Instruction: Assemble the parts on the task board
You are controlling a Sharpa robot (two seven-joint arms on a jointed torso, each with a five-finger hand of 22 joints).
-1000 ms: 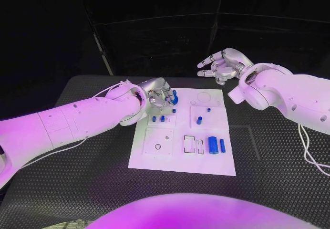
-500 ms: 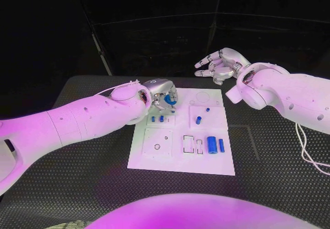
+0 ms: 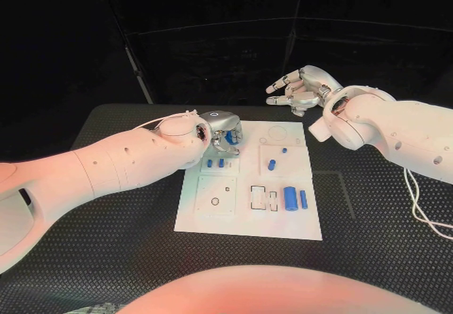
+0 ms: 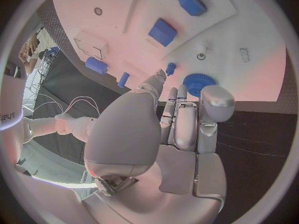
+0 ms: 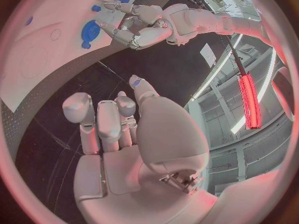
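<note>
Showing toothed blue gear (image 4: 198,82), task board (image 3: 283,226)

The black table (image 3: 113,261) had a fine textured surface. Behind it the room was dark, with thin poles (image 3: 140,72) standing there. A long red lamp (image 5: 248,97) glowed under the ceiling.

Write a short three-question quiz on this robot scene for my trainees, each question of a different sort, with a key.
1. True or false: the right robot hand holds a blue part.
2. Which robot hand is over the task board? A) left B) right C) both
3. Fill in: the blue gear lies by the left robot hand's ____.

Key: 1 false, it holds nothing, fingers apart; 2 A; 3 fingertips.
</note>
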